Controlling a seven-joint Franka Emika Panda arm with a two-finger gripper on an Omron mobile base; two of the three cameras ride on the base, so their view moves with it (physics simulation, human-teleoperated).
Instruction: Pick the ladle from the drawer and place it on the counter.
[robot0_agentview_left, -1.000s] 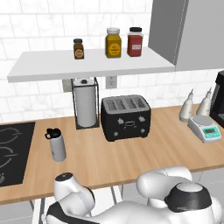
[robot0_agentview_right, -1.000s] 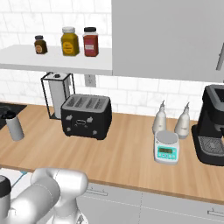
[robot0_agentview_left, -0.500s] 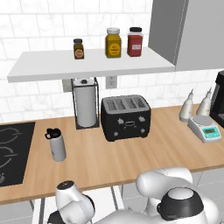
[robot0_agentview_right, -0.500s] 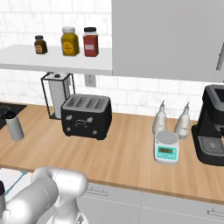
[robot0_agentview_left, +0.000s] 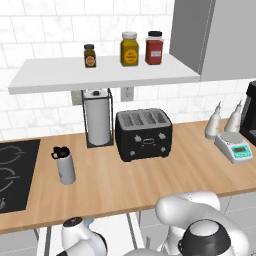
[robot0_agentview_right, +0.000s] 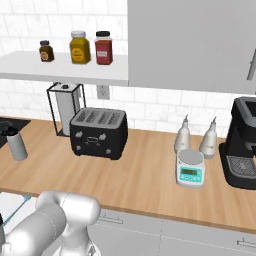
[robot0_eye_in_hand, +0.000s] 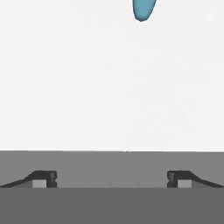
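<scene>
Arm has sunk lower below the surface (robot0_agentview_left: 150, 185) edge over the last second, elbow dropping in both base views; judged a descent into the drawer (robot0_agentview_left: 115, 231) for the grasp. Gripper (robot0_eye_in_hand: 111, 179) wide open, holding nothing; fingertips (robot0_eye_in_hand: 43, 178) well apart. Ladle (robot0_eye_in_hand: 143, 9) lies on the white drawer floor at 12 o'clock in hand view, ahead of the gripper, untouched; nothing else seen in the drawer.

Spice jars (robot0_agentview_left: 129, 49) on the shelf: labels blurred, nothing readable
Scale (robot0_agentview_right: 190, 170) display: too small to read any digits
Toaster (robot0_agentview_left: 144, 133) front: no readable marking
Coffee machine (robot0_agentview_right: 244, 142): no readable brand
Bottle (robot0_agentview_left: 64, 165) on the worktop: no readable text
</scene>
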